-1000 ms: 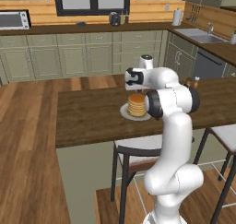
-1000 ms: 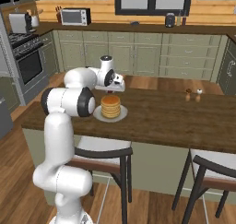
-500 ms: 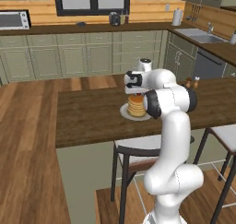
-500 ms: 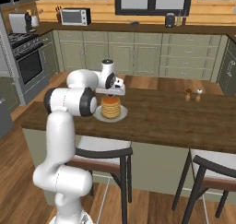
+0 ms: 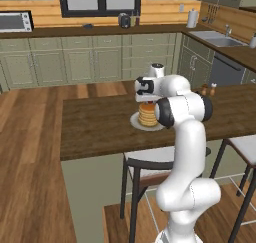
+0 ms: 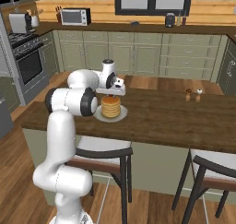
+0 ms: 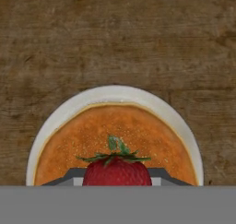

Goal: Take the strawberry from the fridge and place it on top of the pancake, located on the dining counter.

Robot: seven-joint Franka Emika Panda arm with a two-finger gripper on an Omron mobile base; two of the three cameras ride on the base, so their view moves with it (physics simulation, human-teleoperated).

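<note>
In the hand view the red strawberry (image 7: 117, 170) with its green leafy top sits between my fingertips, held just above the golden pancake (image 7: 115, 135) on its white plate (image 7: 69, 108). My gripper (image 7: 117, 174) is shut on the fruit. From the base views the gripper (image 5: 145, 98) hangs directly over the pancake stack (image 5: 147, 115) on the dark-brown dining counter (image 5: 95, 124). The right base view has the same stack (image 6: 110, 107) on its plate under the gripper (image 6: 114, 93). The fridge is out of view.
Two small shakers (image 6: 192, 95) stand on the counter to the right of the plate. White-seated stools (image 5: 150, 162) sit under the counter's near edge. The wall counter holds a toaster oven (image 6: 75, 16) and a dark jar (image 5: 124, 20).
The gripper with the strawberry has come a little lower, closer over the pancake stack. The base has not moved.
</note>
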